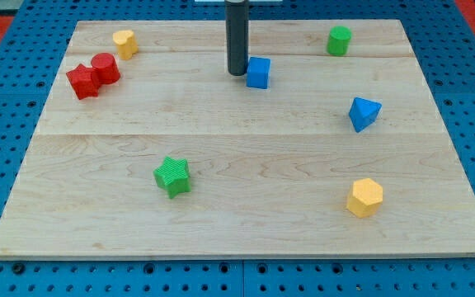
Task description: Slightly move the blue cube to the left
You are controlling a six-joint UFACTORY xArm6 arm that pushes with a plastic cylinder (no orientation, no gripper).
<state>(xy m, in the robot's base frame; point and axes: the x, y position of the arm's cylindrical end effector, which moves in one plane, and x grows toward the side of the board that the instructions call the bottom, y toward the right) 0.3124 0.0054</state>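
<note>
The blue cube [258, 73] sits on the wooden board [246, 206] near the view's top, a little right of centre. My tip [236, 73] is the lower end of a dark upright rod. It stands just left of the blue cube, very close to its left face; I cannot tell whether it touches.
A blue triangular block [364, 113] lies at the right. A green cylinder [339, 40] is at top right. A yellow hexagonal block [365, 198] is at bottom right. A green star [172, 176] is at lower centre-left. A red star [82, 82], red cylinder [105, 68] and yellow block [124, 43] are at top left.
</note>
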